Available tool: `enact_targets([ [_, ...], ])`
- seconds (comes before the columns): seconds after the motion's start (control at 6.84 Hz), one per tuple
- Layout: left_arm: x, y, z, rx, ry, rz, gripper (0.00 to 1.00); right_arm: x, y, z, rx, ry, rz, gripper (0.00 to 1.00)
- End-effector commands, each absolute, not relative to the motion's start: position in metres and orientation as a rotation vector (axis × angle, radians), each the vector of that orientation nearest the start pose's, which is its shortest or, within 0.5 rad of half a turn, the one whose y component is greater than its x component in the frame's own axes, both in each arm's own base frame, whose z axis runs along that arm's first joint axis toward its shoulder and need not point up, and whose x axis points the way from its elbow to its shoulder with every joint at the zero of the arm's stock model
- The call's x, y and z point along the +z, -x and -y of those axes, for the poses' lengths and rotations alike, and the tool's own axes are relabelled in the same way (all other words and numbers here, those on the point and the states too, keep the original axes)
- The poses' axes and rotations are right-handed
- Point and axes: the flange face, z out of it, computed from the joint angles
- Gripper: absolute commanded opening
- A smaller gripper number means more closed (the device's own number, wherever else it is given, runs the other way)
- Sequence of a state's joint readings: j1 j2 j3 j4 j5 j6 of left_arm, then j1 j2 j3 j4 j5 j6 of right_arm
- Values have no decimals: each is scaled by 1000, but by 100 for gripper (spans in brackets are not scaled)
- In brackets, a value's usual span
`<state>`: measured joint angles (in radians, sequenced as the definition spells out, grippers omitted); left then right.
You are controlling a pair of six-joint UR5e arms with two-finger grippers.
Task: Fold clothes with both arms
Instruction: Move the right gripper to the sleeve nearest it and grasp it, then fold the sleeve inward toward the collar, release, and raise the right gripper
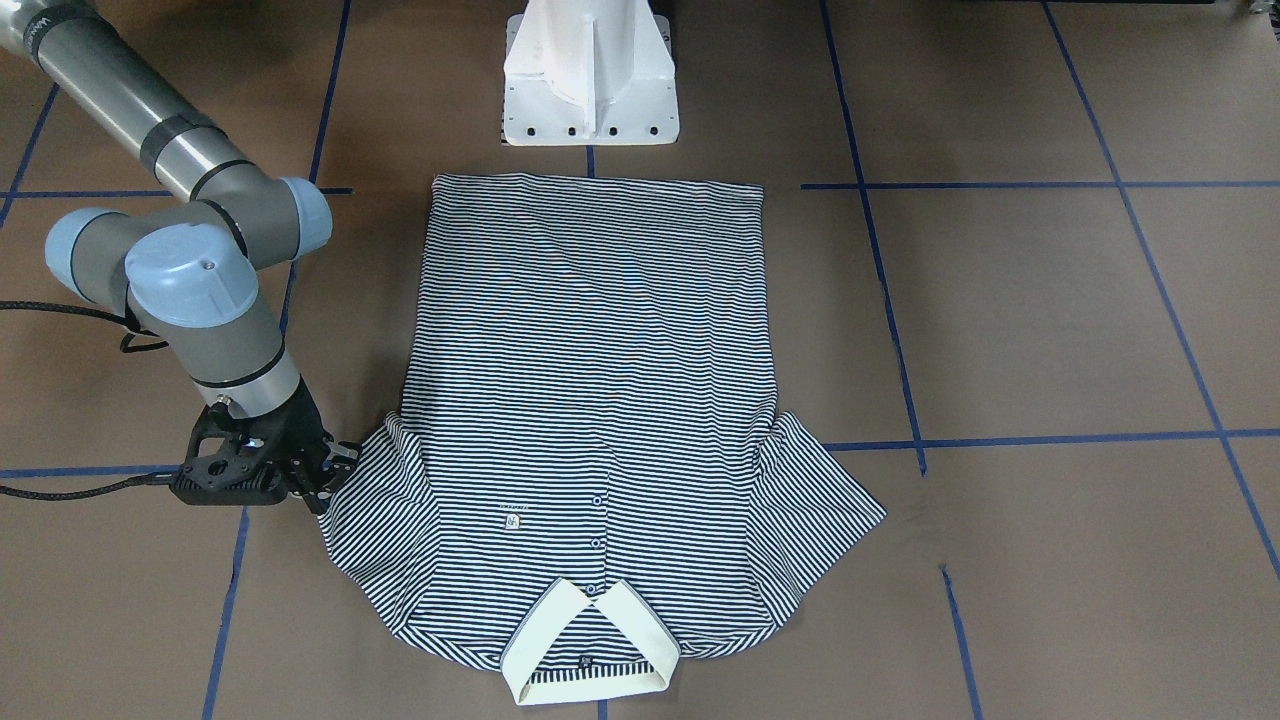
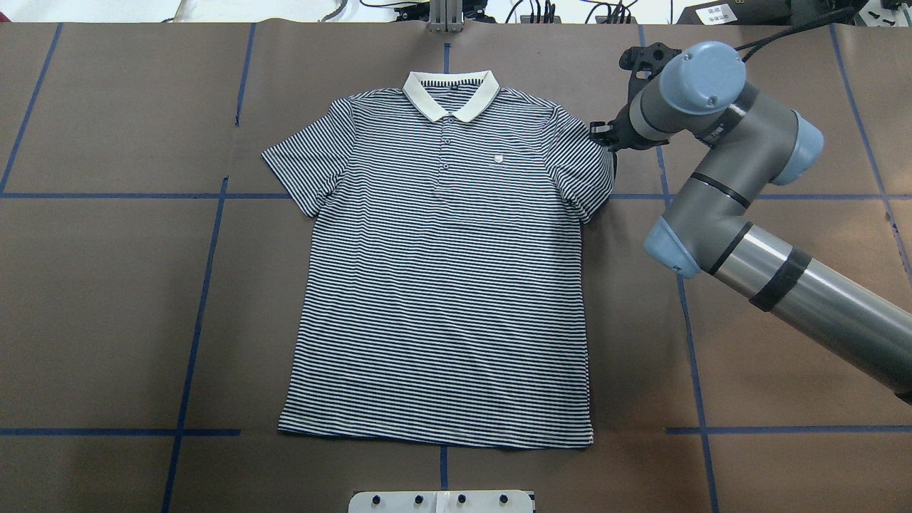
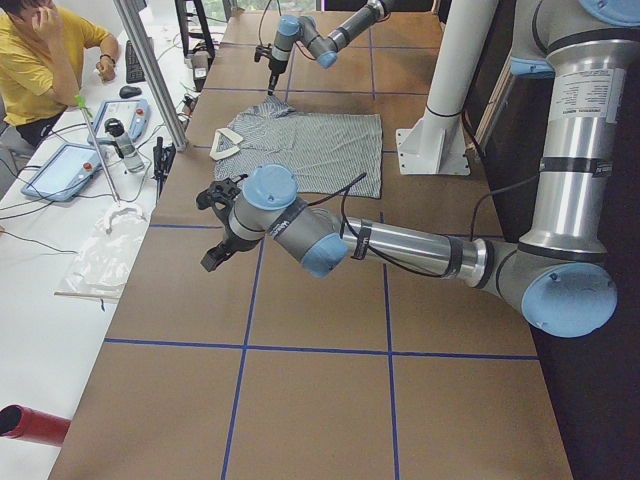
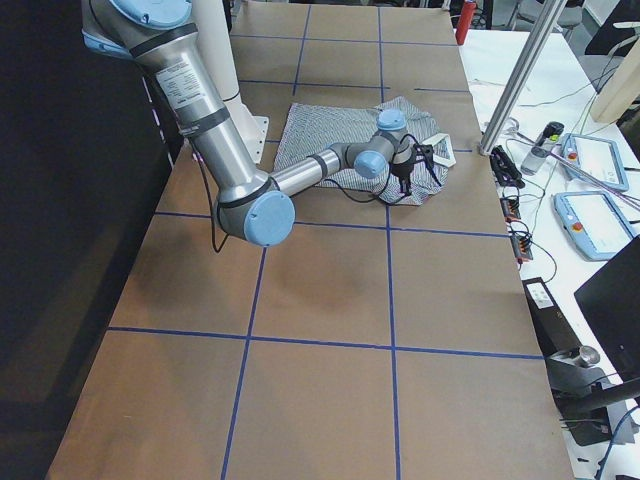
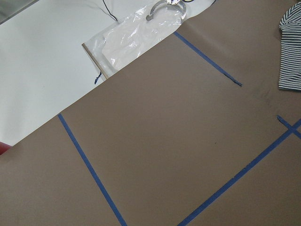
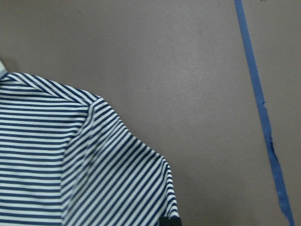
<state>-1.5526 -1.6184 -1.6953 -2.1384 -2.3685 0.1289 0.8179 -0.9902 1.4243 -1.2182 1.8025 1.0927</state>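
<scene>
The navy-and-white striped polo shirt (image 2: 442, 285) lies flat and face up on the brown table, its cream collar (image 1: 590, 640) on the side away from the robot's base. My right gripper (image 2: 602, 134) is low at the outer hem of the sleeve (image 6: 117, 179) on my right. In the right wrist view its two black fingertips (image 6: 164, 221) sit close together on that hem, shut on the sleeve. My left gripper (image 3: 215, 235) hangs over bare table well clear of the shirt. It shows only in the exterior left view, so I cannot tell its state. The left wrist view catches just the edge of the other sleeve (image 5: 290, 52).
The white pedestal base (image 1: 590, 75) stands just beyond the shirt's bottom hem. Blue tape lines (image 2: 206, 285) cross the table. A clear plastic bag (image 5: 136, 33), tablets (image 3: 60, 170) and a seated person (image 3: 40, 50) are at the white side table.
</scene>
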Motion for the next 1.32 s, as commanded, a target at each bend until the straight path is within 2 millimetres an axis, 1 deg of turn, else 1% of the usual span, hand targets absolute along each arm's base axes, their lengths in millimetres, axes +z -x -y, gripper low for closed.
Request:
enact_targets([
  [0.0, 506, 52, 528, 427, -739, -724, 100, 256, 491, 585, 422, -276, 723, 0],
  [0.15, 505, 52, 528, 428, -742, -724, 100, 227, 535, 581, 526, -269, 717, 0],
  [0.29, 505, 52, 528, 428, -742, -724, 100, 203, 574, 585, 615, -269, 705, 0],
  [0.44, 504, 53, 528, 426, -742, -722, 100, 193, 598, 578, 628, -281, 698, 0],
  [0.58, 504, 52, 528, 425, -742, -723, 100, 191, 604, 572, 605, -288, 700, 25],
  [0.73, 504, 52, 528, 422, -740, -725, 100, 191, 611, 564, 548, -333, 683, 99],
  [0.88, 504, 52, 528, 422, -741, -724, 100, 185, 609, 562, 536, -346, 690, 100],
  [1.02, 503, 52, 529, 419, -741, -727, 100, 180, 598, 563, 457, -371, 685, 100],
  [1.17, 501, 52, 533, 418, -742, -728, 100, 187, 560, 573, 366, -349, 680, 100],
])
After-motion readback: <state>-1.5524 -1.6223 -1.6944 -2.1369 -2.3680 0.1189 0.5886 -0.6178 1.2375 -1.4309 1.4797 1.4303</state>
